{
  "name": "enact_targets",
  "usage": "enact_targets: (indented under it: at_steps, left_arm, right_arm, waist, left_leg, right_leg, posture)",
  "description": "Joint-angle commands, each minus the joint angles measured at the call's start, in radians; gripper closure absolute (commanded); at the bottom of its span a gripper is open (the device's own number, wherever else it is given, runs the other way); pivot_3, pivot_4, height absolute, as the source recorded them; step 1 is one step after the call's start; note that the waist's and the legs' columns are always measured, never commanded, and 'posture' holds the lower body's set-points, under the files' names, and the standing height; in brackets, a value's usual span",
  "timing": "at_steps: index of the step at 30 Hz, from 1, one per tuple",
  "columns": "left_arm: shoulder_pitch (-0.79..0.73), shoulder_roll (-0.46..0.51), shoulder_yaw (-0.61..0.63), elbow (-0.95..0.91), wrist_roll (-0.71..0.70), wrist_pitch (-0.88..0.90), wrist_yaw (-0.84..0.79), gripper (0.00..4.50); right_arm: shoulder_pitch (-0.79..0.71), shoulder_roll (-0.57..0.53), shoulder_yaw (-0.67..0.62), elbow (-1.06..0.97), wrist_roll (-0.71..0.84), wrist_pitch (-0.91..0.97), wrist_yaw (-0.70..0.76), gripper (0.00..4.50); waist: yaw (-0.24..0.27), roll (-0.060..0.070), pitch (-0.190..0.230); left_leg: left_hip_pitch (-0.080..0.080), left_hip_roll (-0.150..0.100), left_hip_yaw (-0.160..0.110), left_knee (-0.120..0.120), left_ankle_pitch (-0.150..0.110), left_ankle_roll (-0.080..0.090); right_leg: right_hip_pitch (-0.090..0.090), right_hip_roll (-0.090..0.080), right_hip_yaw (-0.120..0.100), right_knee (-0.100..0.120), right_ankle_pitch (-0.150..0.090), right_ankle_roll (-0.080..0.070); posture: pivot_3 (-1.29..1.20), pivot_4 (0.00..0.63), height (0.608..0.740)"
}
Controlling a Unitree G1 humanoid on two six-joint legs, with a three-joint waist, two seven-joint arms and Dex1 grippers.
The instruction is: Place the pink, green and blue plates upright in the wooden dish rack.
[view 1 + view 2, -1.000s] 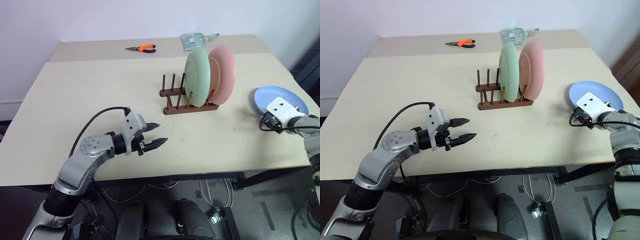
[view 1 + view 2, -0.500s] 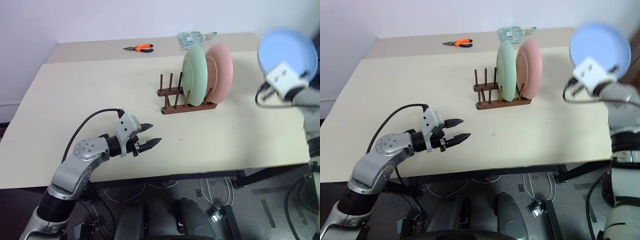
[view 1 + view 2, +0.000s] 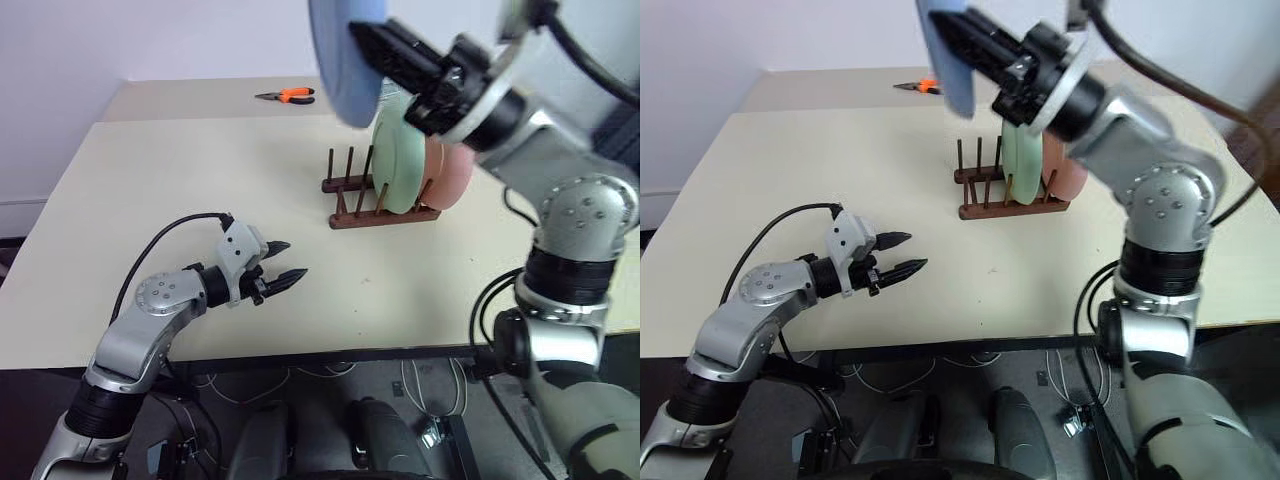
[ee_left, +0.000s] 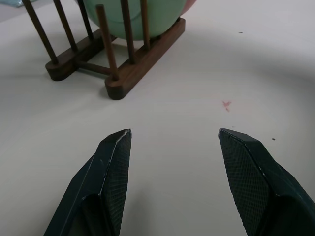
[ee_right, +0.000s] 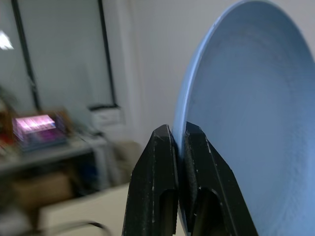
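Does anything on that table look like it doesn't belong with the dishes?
Yes: orange-handled pliers lie at the table's far edge, well away from the wooden dish rack, a tool among tableware. Nothing looks spilled or broken.

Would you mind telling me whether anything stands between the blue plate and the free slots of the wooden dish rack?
Nothing visible does. The right tool holds the blue plate by its rim, in the air above the wooden dish rack. The empty pegs stand beside the green plate, on its left, with only open air above them.
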Motion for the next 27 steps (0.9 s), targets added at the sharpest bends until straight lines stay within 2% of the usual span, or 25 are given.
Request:
enact_targets:
  at_steps: [1,11,21,24,27]
  left_arm:
    - [0.010,0.013,0.037,-0.031,0.002,-0.015,0.001,1.60]
    - [0.014,0.004,0.035,-0.050,-0.005,-0.002,0.006,1.60]
    - [0.005,-0.009,0.025,-0.046,-0.001,0.001,0.004,1.60]
    - [0.005,-0.013,0.023,-0.047,0.002,0.001,0.007,1.60]
    - [0.009,-0.019,0.025,-0.053,0.003,0.001,0.014,1.60]
  right_arm:
    - [0.000,0.011,-0.026,0.004,0.015,0.035,-0.092,4.46]
    - [0.053,-0.019,-0.038,0.164,-0.028,0.051,-0.055,4.46]
    - [0.005,0.025,-0.022,0.312,-0.093,0.061,-0.053,4.46]
    - [-0.013,0.037,-0.018,0.323,-0.122,0.047,-0.045,3.53]
    - [-0.022,0.016,0.021,0.289,-0.198,-0.001,0.003,2.05]
  waist:
    - [0.001,0.000,0.000]
    - [-0.003,0.000,0.000]
    - [-0.003,0.000,0.000]
    - [-0.003,0.000,0.000]
    - [-0.003,0.000,0.000]
  left_leg:
    - [-0.001,0.000,0.000,0.000,0.000,0.000]
    - [-0.001,0.000,0.000,0.000,0.000,0.000]
    - [-0.001,0.000,0.001,-0.001,0.000,0.000]
    - [-0.001,0.000,0.001,-0.001,0.000,0.000]
    - [-0.001,0.000,0.001,-0.001,0.000,0.000]
  right_leg:
    - [0.000,0.000,-0.001,0.000,0.000,0.000]
    - [0.000,0.000,-0.001,-0.002,0.000,0.000]
    - [0.000,0.001,-0.001,-0.002,0.000,0.000]
    - [0.000,0.001,-0.001,-0.002,0.000,0.000]
    - [0.000,0.001,-0.001,-0.002,0.000,0.000]
  posture:
    - [0.00,0.150,0.740]
    - [0.00,0.150,0.740]
    - [0.00,0.150,0.740]
    - [0.00,0.150,0.740]
    - [0.00,0.150,0.740]
